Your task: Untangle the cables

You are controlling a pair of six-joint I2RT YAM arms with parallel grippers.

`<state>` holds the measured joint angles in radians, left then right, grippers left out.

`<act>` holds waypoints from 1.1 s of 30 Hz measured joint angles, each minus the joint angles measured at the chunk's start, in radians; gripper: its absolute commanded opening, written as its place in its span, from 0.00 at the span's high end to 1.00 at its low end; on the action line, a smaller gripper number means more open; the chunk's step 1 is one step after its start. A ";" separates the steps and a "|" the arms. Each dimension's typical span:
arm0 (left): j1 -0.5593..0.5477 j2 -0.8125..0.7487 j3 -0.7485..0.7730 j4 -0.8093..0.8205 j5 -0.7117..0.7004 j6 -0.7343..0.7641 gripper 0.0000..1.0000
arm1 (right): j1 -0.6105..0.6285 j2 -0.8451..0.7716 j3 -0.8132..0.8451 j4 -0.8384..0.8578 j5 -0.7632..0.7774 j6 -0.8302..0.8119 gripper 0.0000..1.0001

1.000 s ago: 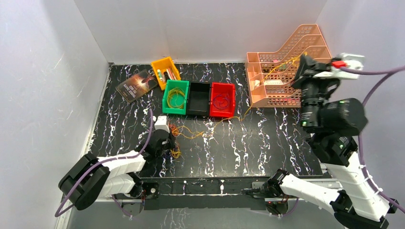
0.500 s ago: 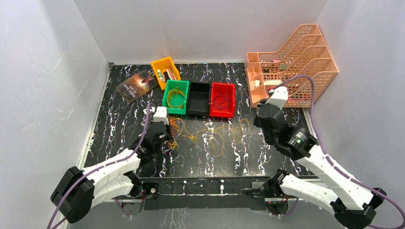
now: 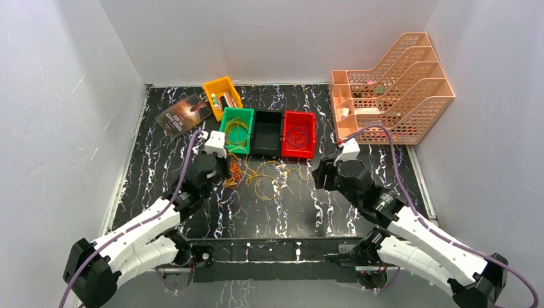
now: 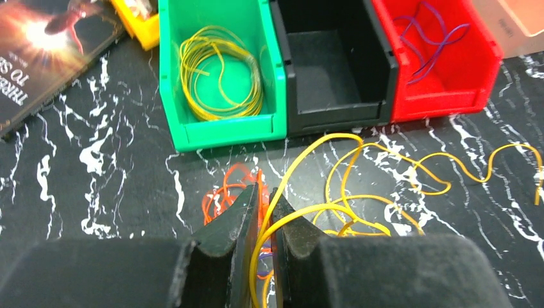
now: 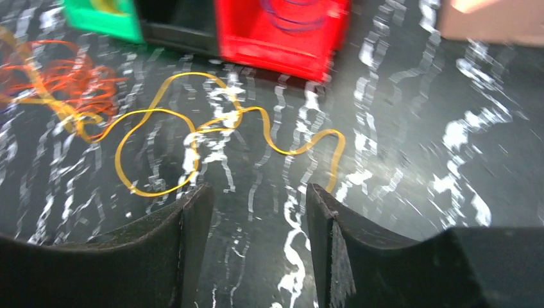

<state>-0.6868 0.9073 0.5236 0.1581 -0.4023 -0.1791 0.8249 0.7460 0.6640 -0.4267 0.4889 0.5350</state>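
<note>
The cables (image 3: 260, 173), a loose bunch of thin wiry loops in yellow, orange and red, lie on the black marbled tabletop (image 3: 147, 160) just in front of the green plastic bin (image 3: 236, 151). The orange knot (image 4: 224, 192) sits nearest that bin's front wall. The long yellow strand (image 5: 192, 128) snakes away from the bin to its right.

The step in hand looks like drawing that yellow strand out of the orange knot. To do it well, the pinching side should anchor the bunch. The other side should come low and close on one yellow loop only. It should then pull slowly away from the green bin and ease off if the orange loops begin to drag along.

The left gripper (image 4: 264, 196) sits just in front of the green bin. Its jaws are nearly together on a yellow wire that runs up between them, and the orange knot touches its tips. The right gripper (image 5: 256, 192), further right of the bin, has its jaws apart with nothing between them. The yellow strand's end lies on the table just beyond its fingertips, not yet touched.
</note>
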 measured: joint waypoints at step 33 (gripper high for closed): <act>0.001 0.006 0.415 -0.171 0.175 0.093 1.00 | 0.054 0.810 -0.227 1.700 -0.787 -0.452 0.35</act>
<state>-0.6861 0.9131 0.9390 -0.0128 -0.2272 -0.0864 0.8787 1.5558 0.4366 1.2736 -0.2977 0.0826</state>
